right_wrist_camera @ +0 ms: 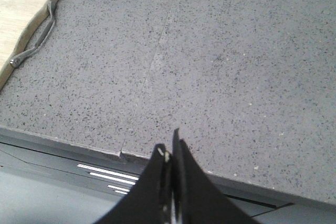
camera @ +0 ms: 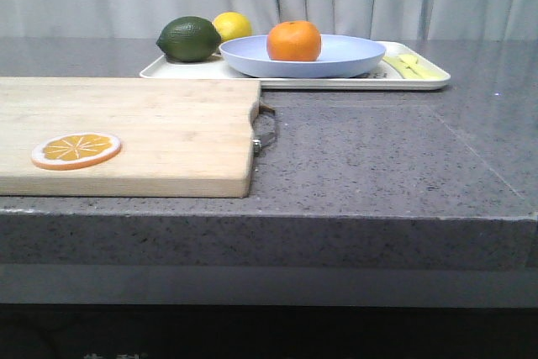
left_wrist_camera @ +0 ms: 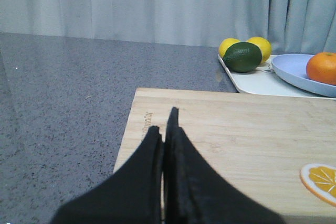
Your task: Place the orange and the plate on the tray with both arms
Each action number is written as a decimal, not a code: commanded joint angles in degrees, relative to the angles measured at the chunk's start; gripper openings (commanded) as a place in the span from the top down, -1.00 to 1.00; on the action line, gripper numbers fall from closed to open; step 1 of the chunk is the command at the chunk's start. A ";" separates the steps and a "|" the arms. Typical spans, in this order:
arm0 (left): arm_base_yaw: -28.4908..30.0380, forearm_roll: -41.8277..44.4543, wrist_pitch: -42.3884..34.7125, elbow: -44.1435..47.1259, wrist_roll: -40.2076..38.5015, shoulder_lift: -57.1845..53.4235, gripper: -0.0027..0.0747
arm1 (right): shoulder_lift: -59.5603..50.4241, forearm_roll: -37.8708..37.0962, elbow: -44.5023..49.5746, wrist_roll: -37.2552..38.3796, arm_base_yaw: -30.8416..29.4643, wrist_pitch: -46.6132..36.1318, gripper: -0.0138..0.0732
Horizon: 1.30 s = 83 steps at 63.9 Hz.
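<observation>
Lavender-blue plate sits on the cream tray, the orange resting in it. Left gripper, above the cutting board, and right gripper are both closed, holding nothing. Faint board stamp is unreadable.
</observation>
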 commanded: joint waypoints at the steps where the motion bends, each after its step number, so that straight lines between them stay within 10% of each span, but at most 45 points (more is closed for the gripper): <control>1: 1.05 -1.33 -7.70 0.72 -0.02 -1.08 0.98 | 0.18 0.70 -1.64 -0.07 0.01 -3.71 0.84; 83: 1.18 -1.33 -13.49 5.62 -0.12 -2.25 0.98 | -3.42 -1.30 0.57 -1.37 -0.39 -8.43 0.84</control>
